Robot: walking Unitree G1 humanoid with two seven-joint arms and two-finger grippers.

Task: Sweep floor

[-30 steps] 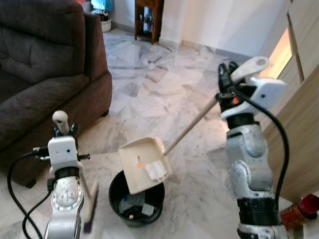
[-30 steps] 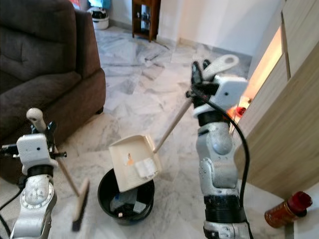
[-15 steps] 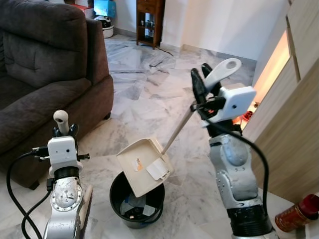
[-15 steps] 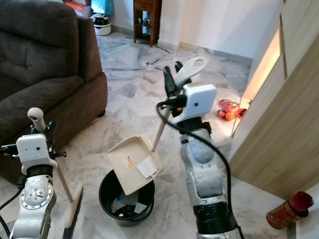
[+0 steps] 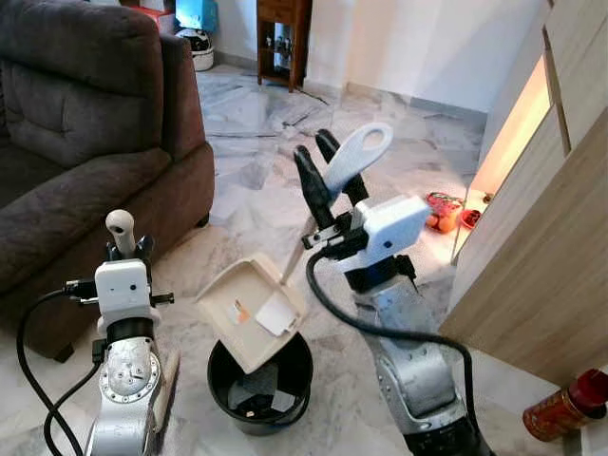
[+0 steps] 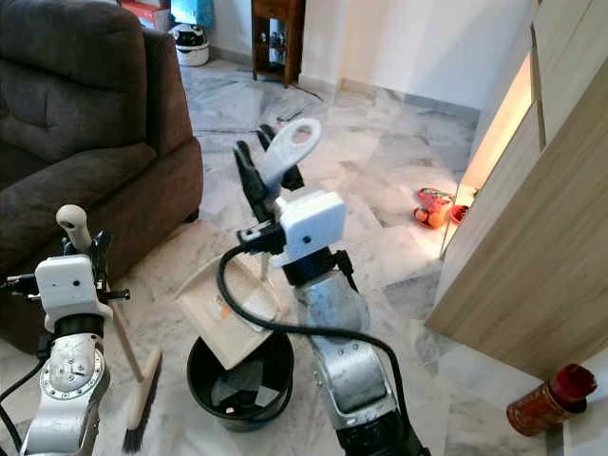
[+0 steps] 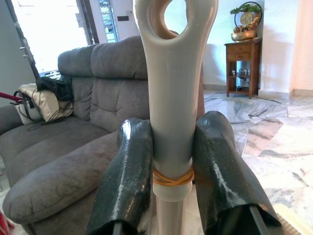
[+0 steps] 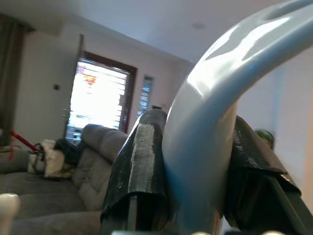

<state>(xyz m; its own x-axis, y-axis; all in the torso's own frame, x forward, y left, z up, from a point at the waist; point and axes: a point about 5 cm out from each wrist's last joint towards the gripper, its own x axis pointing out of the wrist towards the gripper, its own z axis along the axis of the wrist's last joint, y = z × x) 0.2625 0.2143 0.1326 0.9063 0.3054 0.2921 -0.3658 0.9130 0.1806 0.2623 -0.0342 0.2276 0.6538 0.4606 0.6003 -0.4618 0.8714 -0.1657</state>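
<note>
Dustpan [image 5: 249,309] hangs tilted over the black bin [image 5: 259,383], its lower edge dipping just above the bin's rim, so I judge the step in hand to be emptying the sweepings. A pale scrap and a small orange speck sit on the pan's face, above the bin's mouth. My right pincer [image 5: 320,167] is pressed together on the dustpan's long handle [image 5: 353,157], near its looped top, up and to the couch-far side of the bin; the pan itself is at the other end of that handle, well below the pincer. In the right wrist view both fingers [image 8: 142,161] hug the pale handle tightly.

My left pincer [image 7: 173,161] pinches the broom handle [image 7: 173,98] just below its looped end, with an orange band around the stick between the fingers. The broom [image 6: 142,394] stands upright beside the bin, on the side nearer the brown couch [image 5: 85,142], its bristles on the marble floor [image 5: 256,180].

Next, I think I need to tip the pan steeper, keeping its lip over the bin, so that nothing slides past the rim.
</note>
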